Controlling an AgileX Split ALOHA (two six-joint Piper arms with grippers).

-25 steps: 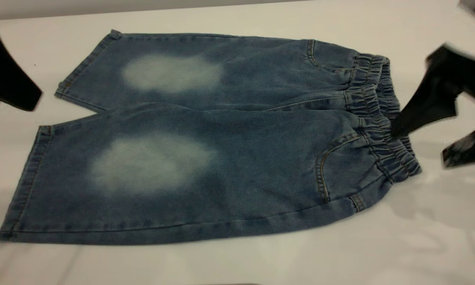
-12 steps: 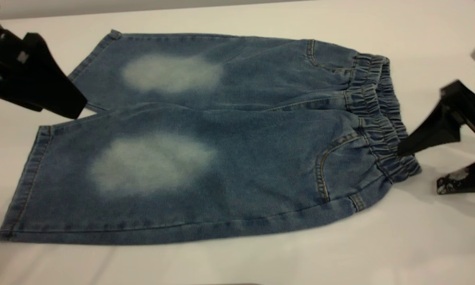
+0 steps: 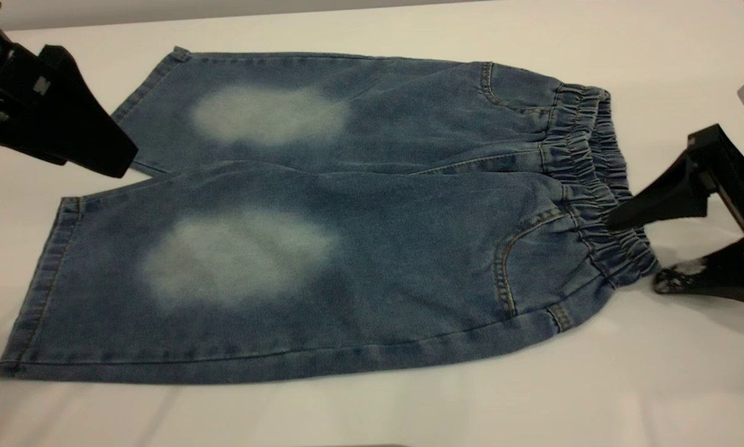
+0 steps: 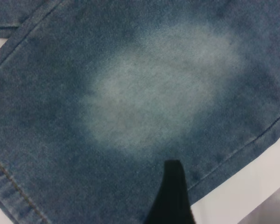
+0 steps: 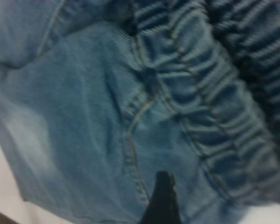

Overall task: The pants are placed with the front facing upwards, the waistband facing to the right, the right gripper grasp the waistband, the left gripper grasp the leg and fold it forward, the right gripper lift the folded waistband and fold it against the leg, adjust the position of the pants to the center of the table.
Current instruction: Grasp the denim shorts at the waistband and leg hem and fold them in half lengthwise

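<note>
The pants [image 3: 322, 211] lie flat across the middle of the frame on the white bench [image 3: 595, 385], front up, with nothing folded yet. At the right edge, the right tool [image 3: 632, 248] is spread, one finger over the waistband [image 3: 595, 186] and the other on the bench beside it, so by my reckoning the first grasp is only beginning. At upper left, the left tool [image 3: 114, 158] hovers by the far leg hem; I cannot tell whether it is spread. No containers are about.
</note>
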